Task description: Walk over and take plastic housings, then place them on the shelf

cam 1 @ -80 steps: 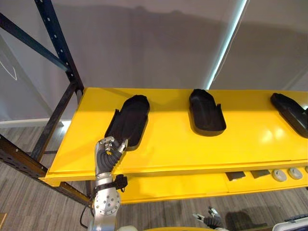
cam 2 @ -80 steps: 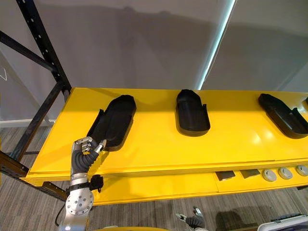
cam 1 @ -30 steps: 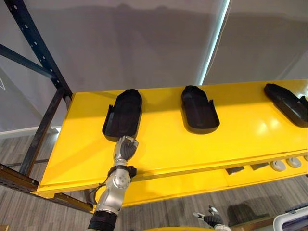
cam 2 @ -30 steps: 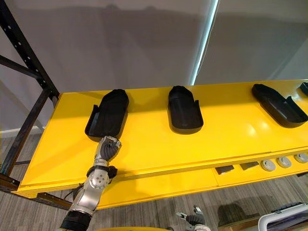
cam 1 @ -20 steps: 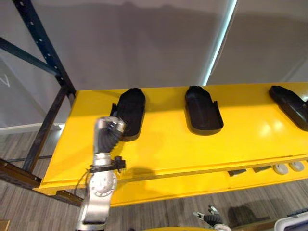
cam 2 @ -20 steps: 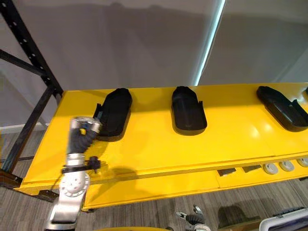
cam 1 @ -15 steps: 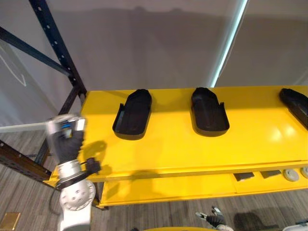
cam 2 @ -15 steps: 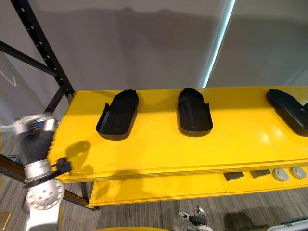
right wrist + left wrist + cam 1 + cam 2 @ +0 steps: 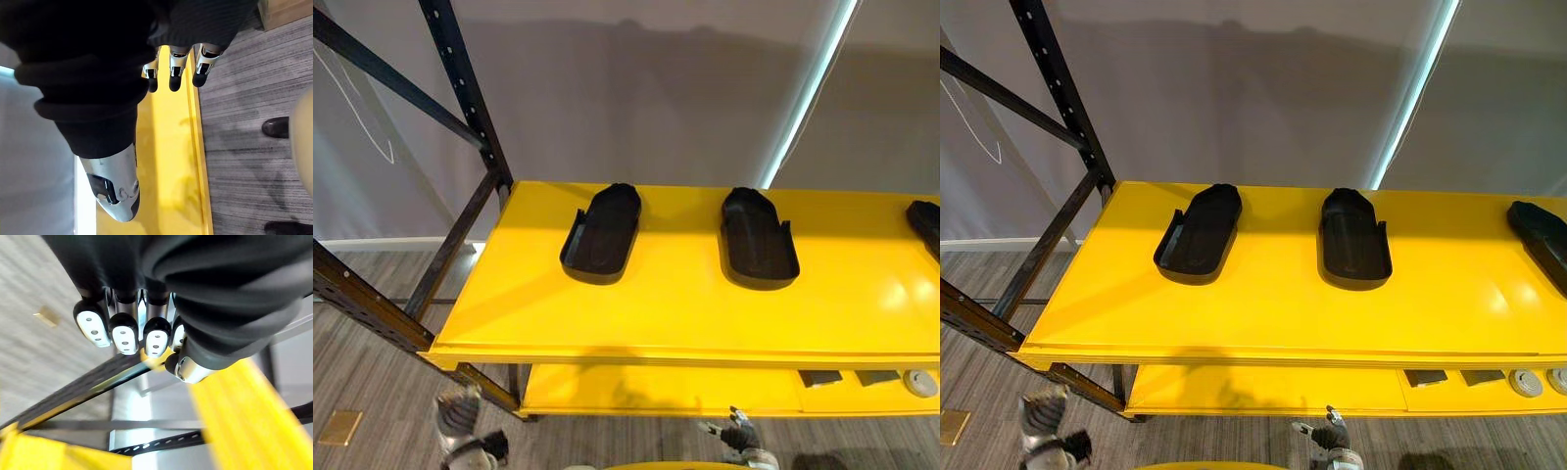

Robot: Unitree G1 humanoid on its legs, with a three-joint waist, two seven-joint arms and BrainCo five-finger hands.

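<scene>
Yellow shelf (image 9: 685,313), black housings (image 9: 602,233) lengthwise front-to-back

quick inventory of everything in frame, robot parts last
plastic housings: 3, black, spaced along the shelf top: left, middle, right, which is cut by the view's edge
shelf: 1, yellow, centre
blocks: 2, dark grey, lower level, right
discs: 2, pale grey, beside the blocks
rack frame: 1, black, at the shelf's left end
plate: 1, brass-coloured, on the floor, lower left
shoes: 2, dark, a person's, on the floor
left robot hand: below the shelf's left front corner, fingers curled, empty
right robot hand: below the shelf front, fingers relaxed, empty
</scene>
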